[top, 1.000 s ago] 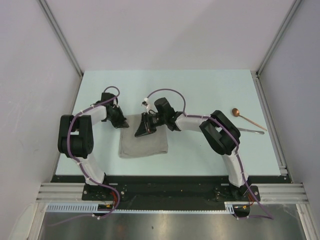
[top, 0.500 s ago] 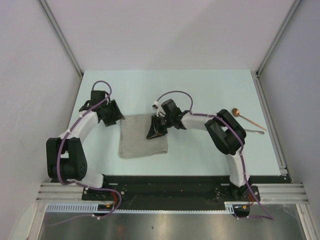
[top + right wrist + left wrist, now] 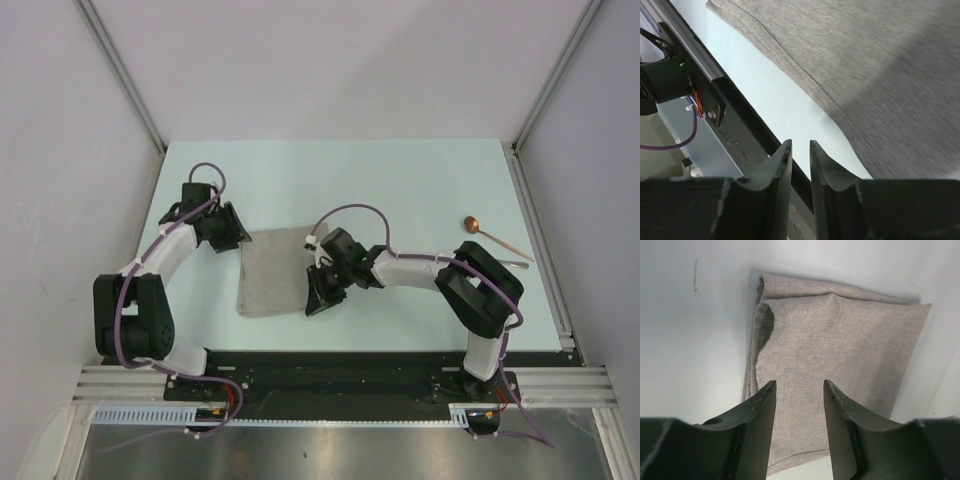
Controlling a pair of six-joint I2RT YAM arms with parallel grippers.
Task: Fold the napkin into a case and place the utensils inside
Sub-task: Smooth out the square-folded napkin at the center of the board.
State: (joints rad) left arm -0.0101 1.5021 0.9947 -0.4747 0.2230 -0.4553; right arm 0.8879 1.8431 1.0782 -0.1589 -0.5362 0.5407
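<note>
Grey-beige and plain, the napkin (image 3: 272, 272) lay folded into a rough rectangle on the worktop (image 3: 400, 180), left of the middle and closer to the near edge than the far one. The spoon (image 3: 488, 232) and the silvery piece (image 3: 508, 263) lay by the right edge, well apart from the cloth.

The left gripper (image 3: 228, 230) was at the napkin's far-left corner. Its fingers (image 3: 757, 425) stood apart with nothing between them, and the cloth lay beyond them. The right gripper (image 3: 322, 292) was at the near-right corner, its fingers (image 3: 777, 170) almost together with only a narrow, empty gap. The cloth lay beside them, not in them.

The step in hand looked like one more fold to narrow the rectangle into a case. To do it well, the right fingers would need to part and take every layer at that edge, not just the top sheet. They should then carry it low and square to the long side. The left gripper would best press down its corner so the stack did not drag or skew. One short end should be left open as the mouth.

Seen from the left wrist, the napkin (image 3: 840, 355) showed stacked layers along one side, not quite in line. The top sheet puckered into a small open lip at one corner. A soft ridge ran near the far edge, and the weave carried no pattern.
</note>
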